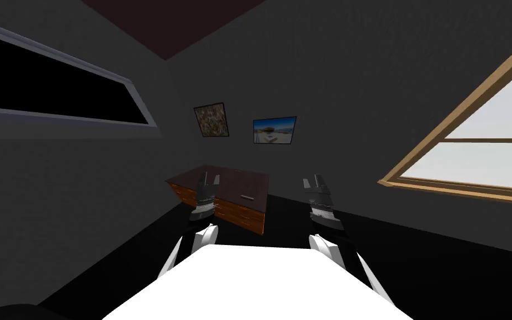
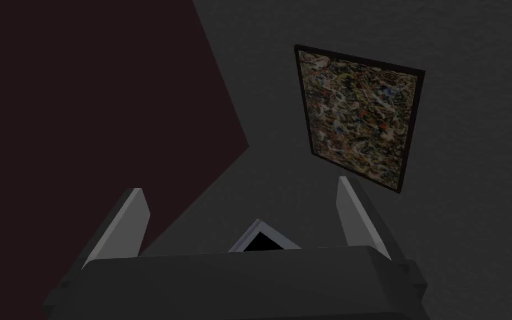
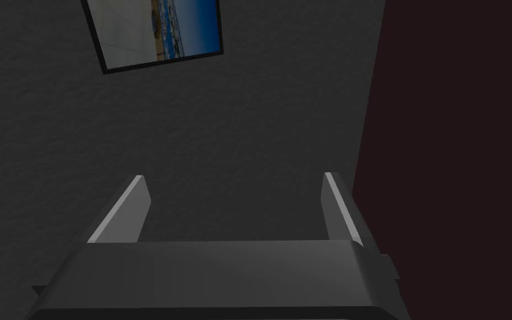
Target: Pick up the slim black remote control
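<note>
Dark-brown wood, smooth and flat, forms the top of the worktop (image 1: 238, 183), a low, boxy piece standing in the corner of the room below 2 framed pictures. Its fronts are warmer orange-brown drawer panels (image 1: 239, 218) with a faint grain.

On that top, near the front edge and toward my right end of it, lies the remote control (image 1: 247, 197). From here it reads as a slim, straight, pale grey sliver lying flat, too small to make out buttons or finish.

Both arms are raised ahead of the chest, well apart from the remote. The left gripper (image 1: 207, 179) stands in front of the worktop's left part, and its wrist view shows the left gripper (image 2: 239, 186) with its jaws spread wide, 2 thin, pale blades with nothing between them. The right gripper (image 1: 314, 181) hangs off the worktop's right end over the black floor, and its wrist view shows the right gripper (image 3: 234, 178) with its jaws just as wide and bare. The remote sits between the 2 grippers in the head view, farther out than either.

The walls are dark grey with a fine, grainy texture. One picture (image 1: 211, 119) is a mottled brown-and-ochre rectangle in a black frame, and the other (image 1: 274, 130) is a blue and pale landscape. A tan, wood-framed window (image 1: 460, 188) glows pale on the right wall. A grey-framed opening (image 1: 83, 118) on the left wall holds a black area.
</note>
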You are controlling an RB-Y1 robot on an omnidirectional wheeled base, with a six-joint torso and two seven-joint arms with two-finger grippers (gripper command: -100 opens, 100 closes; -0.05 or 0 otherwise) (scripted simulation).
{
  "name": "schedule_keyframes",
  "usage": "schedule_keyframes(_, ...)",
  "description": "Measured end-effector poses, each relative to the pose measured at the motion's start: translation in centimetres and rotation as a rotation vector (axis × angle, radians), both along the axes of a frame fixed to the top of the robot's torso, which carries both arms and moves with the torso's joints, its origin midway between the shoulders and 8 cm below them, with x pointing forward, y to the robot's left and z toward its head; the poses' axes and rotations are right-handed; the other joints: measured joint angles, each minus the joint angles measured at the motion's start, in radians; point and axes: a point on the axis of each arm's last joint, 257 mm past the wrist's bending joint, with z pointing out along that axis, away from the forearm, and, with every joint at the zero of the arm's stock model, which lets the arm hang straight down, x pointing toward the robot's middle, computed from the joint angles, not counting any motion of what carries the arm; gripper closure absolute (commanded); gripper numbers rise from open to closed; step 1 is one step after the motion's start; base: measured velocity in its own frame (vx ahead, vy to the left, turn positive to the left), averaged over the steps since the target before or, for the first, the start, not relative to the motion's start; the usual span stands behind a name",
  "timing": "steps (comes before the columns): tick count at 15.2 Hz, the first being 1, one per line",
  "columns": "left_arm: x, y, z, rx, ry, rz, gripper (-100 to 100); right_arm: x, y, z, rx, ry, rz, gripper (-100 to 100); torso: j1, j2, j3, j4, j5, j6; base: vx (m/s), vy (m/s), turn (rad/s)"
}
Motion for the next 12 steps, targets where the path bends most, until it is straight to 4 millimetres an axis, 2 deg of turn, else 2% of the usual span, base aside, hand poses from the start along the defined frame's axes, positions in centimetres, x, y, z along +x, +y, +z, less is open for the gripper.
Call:
schedule_keyframes(3,0.7,0.2,-0.9,0.044,0.043,-0.012,-100,0.0,0.0,0.0,0.000,0.000,0.000,0,0.001,0.000,0.000,0.000,0.000,0.001,0.004,0.015,-0.208)
schedule_keyframes(6,2.4,0.9,-3.1,0.086,0.130,-0.012,-100,0.0,0.0,0.0,0.000,0.000,0.000,0,0.003,-0.001,0.000,0.000,0.001,0.000,0.007,0.032,-0.239)
schedule_keyframes(12,4.8,4.5,-7.6,0.116,0.302,0.026,-100,0.0,0.0,0.0,0.000,0.000,0.000,0,0.003,-0.001,-0.001,0.000,0.001,0.001,0.005,0.030,-0.259)
